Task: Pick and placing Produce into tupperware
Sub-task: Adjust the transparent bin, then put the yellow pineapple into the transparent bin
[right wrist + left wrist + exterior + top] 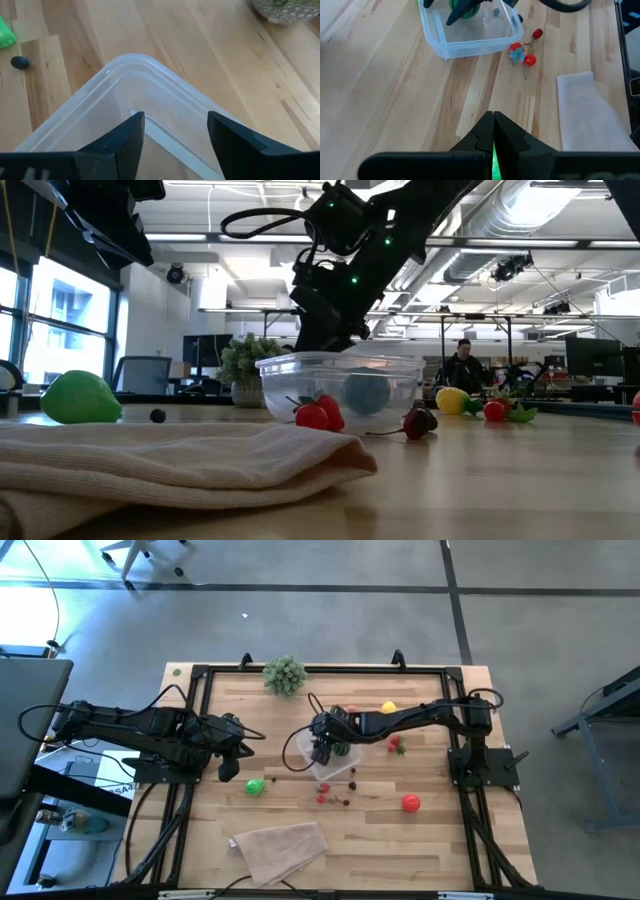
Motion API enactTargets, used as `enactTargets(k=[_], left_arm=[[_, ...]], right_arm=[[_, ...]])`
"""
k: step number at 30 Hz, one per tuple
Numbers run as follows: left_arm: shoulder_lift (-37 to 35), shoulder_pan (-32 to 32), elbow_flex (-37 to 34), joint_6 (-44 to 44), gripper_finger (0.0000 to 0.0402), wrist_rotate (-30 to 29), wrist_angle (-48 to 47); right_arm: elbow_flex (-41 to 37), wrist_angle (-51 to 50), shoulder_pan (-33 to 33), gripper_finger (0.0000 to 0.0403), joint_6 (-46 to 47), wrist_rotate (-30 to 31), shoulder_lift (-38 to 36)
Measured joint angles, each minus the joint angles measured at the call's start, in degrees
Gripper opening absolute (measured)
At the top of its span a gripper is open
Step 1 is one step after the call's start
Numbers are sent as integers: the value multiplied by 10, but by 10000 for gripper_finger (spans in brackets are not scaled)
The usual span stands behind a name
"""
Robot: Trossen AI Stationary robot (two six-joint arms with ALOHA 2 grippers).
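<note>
Clear glossy plastic tupperware (125, 85) on smooth wooden table (430, 840), beside matt cloth (280, 848).

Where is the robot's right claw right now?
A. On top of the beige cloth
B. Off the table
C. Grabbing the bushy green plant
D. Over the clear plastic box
D: the right gripper hangs over the tupperware, whose clear corner shows between its open fingers.

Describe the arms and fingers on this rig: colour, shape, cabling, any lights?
Both arms are black, jointed, with black cables looping alongside them. The right gripper has two flat, wedge-shaped matte black fingers. The left gripper has the same black fingers, with a green glow at their base. Small green lights show on the right arm's wrist in the low view.
</note>
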Motion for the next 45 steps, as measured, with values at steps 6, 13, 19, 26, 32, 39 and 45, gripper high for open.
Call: enactTargets(k=[6,13,19,26,32,39,45], left_arm=[[0,0,0,0,1,0,0],[0,0,0,0,1,0,0],[0,0,0,0,1,0,0],[0,0,0,0,1,0,0],[0,0,0,0,1,0,0],[0,0,0,0,1,0,0],[0,0,0,0,1,0,0]], right_arm=[[0,-8,5,209,1,-1,-4],[0,-141,31,208,27,85,-89],[0,-317,28,208,102,146,-201],[0,-416,-77,208,117,74,-267],[0,-456,-206,209,92,11,-231],[0,-462,-292,209,75,-25,-170],[-19,-438,-307,209,60,-47,-151]])
